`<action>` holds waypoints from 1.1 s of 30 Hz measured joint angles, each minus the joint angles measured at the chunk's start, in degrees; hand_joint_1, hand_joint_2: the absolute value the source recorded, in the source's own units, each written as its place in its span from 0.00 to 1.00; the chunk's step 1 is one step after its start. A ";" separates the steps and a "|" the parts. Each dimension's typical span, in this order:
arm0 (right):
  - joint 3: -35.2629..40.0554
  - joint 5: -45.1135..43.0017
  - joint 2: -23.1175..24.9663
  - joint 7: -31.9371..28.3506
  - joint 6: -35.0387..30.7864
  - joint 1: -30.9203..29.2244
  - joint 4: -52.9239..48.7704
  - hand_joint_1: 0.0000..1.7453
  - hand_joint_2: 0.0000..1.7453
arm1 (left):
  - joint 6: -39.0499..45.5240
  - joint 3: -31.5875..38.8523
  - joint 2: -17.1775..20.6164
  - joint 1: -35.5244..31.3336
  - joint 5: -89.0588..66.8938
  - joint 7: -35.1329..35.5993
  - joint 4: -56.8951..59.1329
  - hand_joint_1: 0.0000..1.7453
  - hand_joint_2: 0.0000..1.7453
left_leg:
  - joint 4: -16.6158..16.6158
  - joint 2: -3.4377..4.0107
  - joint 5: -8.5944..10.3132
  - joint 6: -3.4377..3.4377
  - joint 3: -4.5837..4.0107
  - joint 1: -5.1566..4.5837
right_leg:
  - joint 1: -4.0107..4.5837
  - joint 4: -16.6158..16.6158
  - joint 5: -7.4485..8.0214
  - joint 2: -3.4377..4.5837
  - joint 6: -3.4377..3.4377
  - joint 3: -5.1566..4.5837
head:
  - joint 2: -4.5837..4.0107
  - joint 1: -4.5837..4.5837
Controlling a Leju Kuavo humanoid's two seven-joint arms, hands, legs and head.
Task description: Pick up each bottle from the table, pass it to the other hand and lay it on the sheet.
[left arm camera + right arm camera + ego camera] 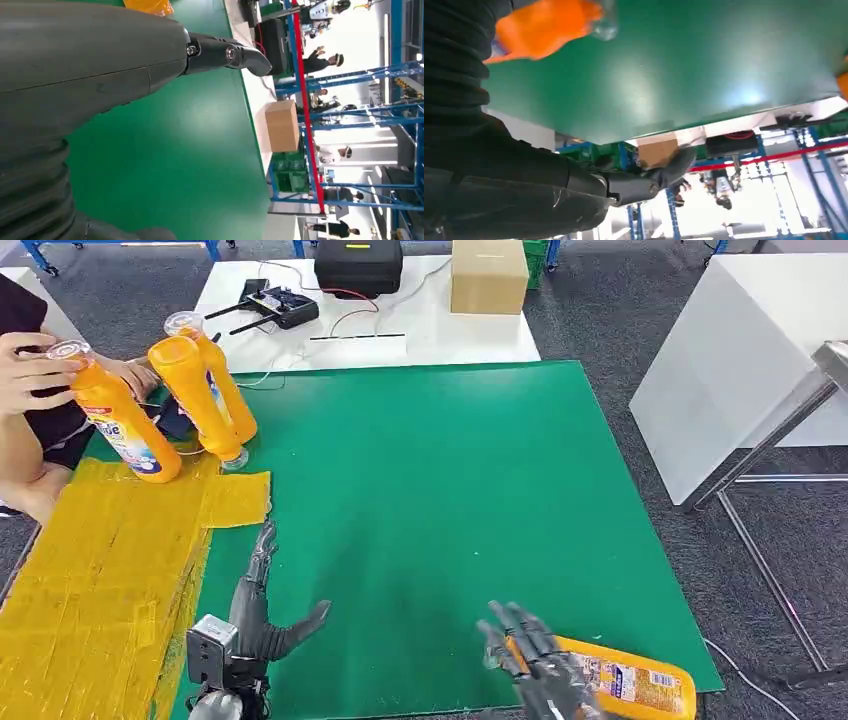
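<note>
Bottle (pixel 625 685) looks smooth, rigid plastic; your right hand (pixel 535 665) hovers open over it, left hand (pixel 262 615) spread empty.

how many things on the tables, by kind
orange bottles: 4 — one under the right hand at, one held by a person at, two more at and
cardboard box: 1
black case: 1
black remote: 1
yellow sheet: 1
total: 8
</note>
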 measured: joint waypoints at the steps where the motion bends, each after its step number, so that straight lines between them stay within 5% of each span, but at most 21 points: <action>1: 0.68 1.32 1.05 1.06 0.09 -0.57 0.68 0.00 1.00 | -0.15 0.09 -0.04 -0.08 0.02 -0.07 0.00 0.00 1.00 | 0.00 0.00 0.00 0.00 0.02 -0.01 | -0.01 0.00 0.00 0.00 0.00 0.00 | -0.02 0.02; 10: 3.19 -0.01 2.92 3.38 -2.21 -1.44 5.77 0.00 1.00 | -0.11 0.61 0.57 1.87 1.05 0.90 -2.91 0.00 1.00 | 0.00 -0.06 -0.02 0.01 -0.07 -0.04 | -0.04 -0.01 -0.03 -0.07 0.01 0.01 | -0.02 0.11; 24: 2.94 2.48 -0.82 6.38 -5.93 0.05 3.51 0.00 1.00 | -1.46 3.17 1.40 2.23 3.52 0.87 -2.58 0.00 1.00 | 0.00 -0.04 -0.03 0.01 -0.05 -0.05 | -0.04 -0.01 -0.03 -0.06 0.01 0.00 | -0.02 0.09; 29: -8.56 -6.86 4.11 -7.91 -9.64 4.05 2.34 0.00 1.00 | -3.37 6.45 1.38 3.03 3.52 0.46 -1.73 0.00 1.00 | 0.00 -0.05 -0.04 0.00 -0.08 -0.03 | -0.03 -0.01 -0.03 -0.08 0.01 -0.03 | -0.02 0.09; 33: -17.19 -8.60 8.81 -13.58 -8.17 5.69 2.34 0.00 1.00 | -4.00 7.98 1.16 3.52 3.10 0.28 -1.55 0.00 1.00 | 0.00 -0.07 -0.02 -0.01 -0.05 -0.02 | -0.01 -0.01 -0.03 -0.11 0.01 -0.01 | -0.02 0.13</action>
